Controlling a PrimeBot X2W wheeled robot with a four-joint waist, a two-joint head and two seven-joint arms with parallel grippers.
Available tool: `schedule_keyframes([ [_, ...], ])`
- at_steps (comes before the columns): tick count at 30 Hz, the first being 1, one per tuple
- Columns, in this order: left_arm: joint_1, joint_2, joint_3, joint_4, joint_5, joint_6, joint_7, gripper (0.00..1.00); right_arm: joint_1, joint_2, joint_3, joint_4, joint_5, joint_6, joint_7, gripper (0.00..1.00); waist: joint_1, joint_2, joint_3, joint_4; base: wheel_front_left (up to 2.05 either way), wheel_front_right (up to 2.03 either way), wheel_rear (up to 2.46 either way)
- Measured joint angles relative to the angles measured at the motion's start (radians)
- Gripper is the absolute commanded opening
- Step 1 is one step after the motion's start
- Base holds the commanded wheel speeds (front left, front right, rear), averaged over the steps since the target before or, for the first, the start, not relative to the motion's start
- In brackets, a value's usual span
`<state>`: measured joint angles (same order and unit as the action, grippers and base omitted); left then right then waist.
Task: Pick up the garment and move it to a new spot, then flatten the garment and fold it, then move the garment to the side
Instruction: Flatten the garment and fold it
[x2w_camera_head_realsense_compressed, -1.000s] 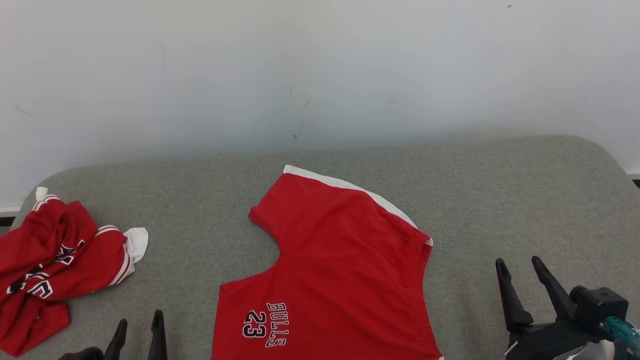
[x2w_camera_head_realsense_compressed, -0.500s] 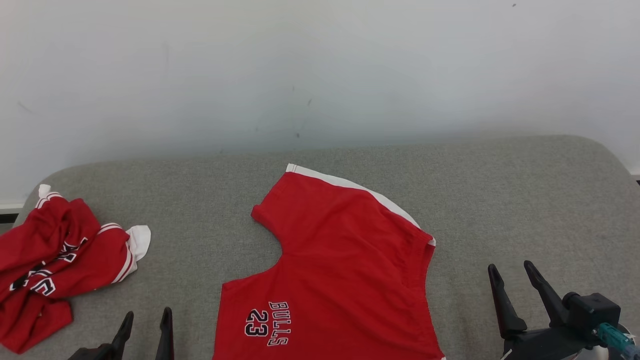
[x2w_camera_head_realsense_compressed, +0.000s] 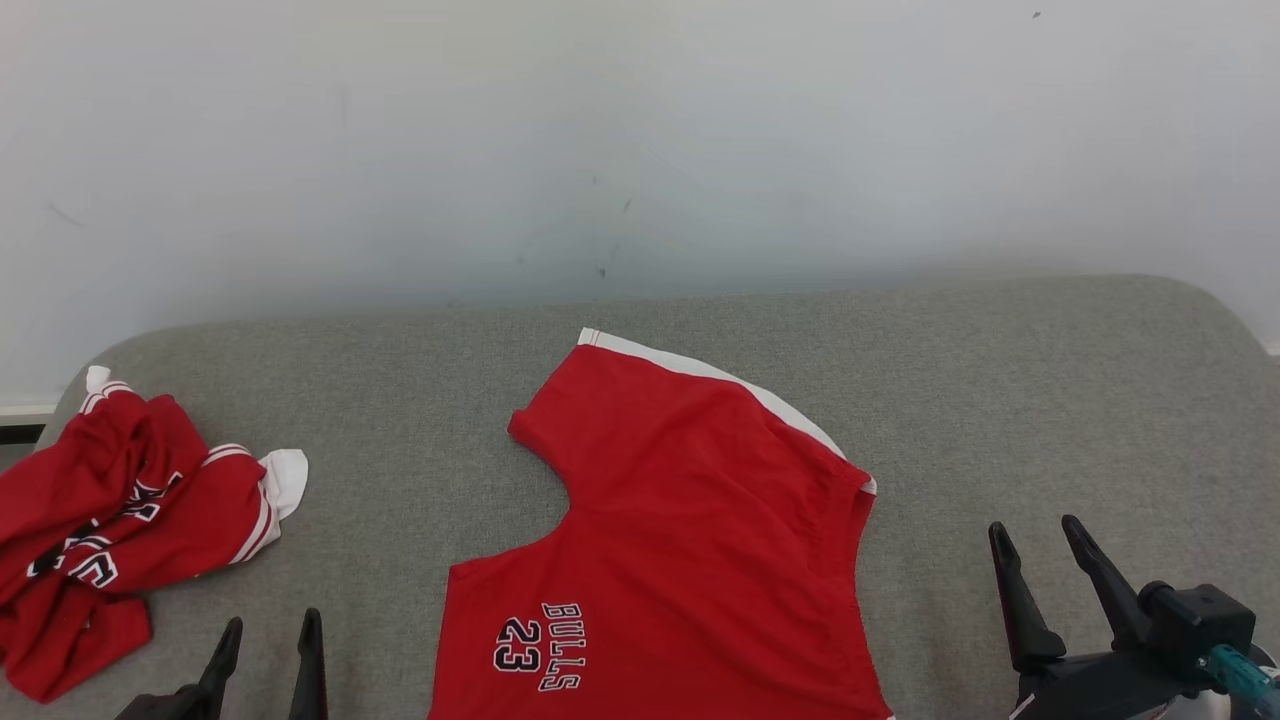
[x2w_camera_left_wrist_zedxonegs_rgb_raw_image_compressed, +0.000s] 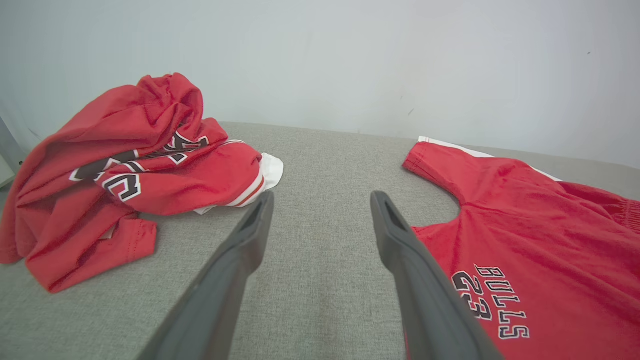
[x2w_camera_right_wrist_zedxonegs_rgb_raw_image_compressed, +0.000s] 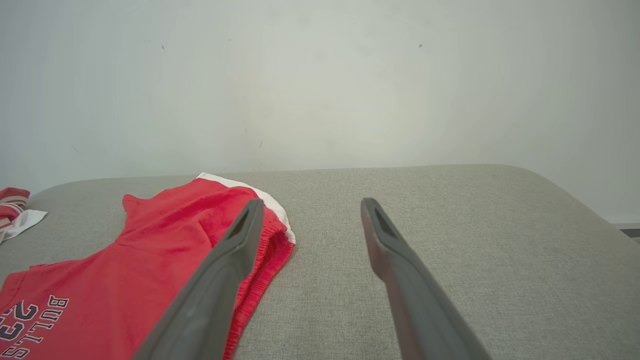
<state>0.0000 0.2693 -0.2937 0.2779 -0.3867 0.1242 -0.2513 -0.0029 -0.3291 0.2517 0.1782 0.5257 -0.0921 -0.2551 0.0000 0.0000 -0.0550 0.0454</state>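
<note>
garment (x2w_camera_head_realsense_compressed: 690, 530) flat, long axis near-to-far, side edge toward wall (x2w_camera_head_realsense_compressed: 640, 150) | left fingers (x2w_camera_head_realsense_compressed: 308, 670) spread | right fingers (x2w_camera_head_realsense_compressed: 1015, 600) spread

"BULLS 23" on flat red garment (x2w_camera_head_realsense_compressed: 690, 540), unreadable partial lettering on crumpled red garment (x2w_camera_head_realsense_compressed: 120, 520)

Garment (x2w_camera_head_realsense_compressed: 690, 540): red, white trim, "BULLS 23" print
Pose: lying flat, smooth
Place: centre, near side
Crumpled garment (x2w_camera_head_realsense_compressed: 110, 520): red, white-striped, bunched, left

Open grey surface (x2w_camera_head_realsense_compressed: 1050, 400) right of garment (x2w_camera_head_realsense_compressed: 690, 520)
</note>
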Motion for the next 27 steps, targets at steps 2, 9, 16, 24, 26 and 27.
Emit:
schedule_keyframes([
  [2,0.002,0.0,0.004,0.0,0.001,0.0,0.003,1.0,0.003,0.002,-0.005,0.0,0.0,0.0,0.0,1.0,0.0,0.0,0.0,0.0,0.0,0.0,0.0],
  [9,0.016,-0.004,0.008,-0.007,0.012,0.0,0.013,1.0,0.015,0.011,-0.015,0.0,-0.005,0.005,0.0,1.0,0.0,0.0,0.001,0.001,0.0,0.0,0.0],
  [16,0.016,-0.005,-0.023,-0.027,0.044,0.0,0.04,1.0,0.028,0.01,-0.02,0.002,-0.008,0.022,0.0,1.0,0.0,0.0,0.002,0.014,0.0,0.0,0.0],
  [24,0.04,0.002,-0.087,-0.057,0.047,-0.034,0.105,1.0,0.082,0.006,0.019,0.007,0.021,0.085,0.023,1.0,-0.0001,0.0,0.003,0.04,0.0,0.0,0.0],
  [26,0.056,0.007,-0.097,-0.062,0.046,-0.043,0.125,1.0,0.082,0.003,0.034,0.004,0.028,0.103,0.041,1.0,0.0,0.0,0.003,0.044,0.0,0.0,0.0],
  [27,0.061,0.01,-0.105,-0.063,0.046,-0.053,0.137,1.0,0.083,0.001,0.038,0.002,0.03,0.111,0.049,1.0,0.0,0.0,0.003,0.045,0.0,0.0,0.0],
])
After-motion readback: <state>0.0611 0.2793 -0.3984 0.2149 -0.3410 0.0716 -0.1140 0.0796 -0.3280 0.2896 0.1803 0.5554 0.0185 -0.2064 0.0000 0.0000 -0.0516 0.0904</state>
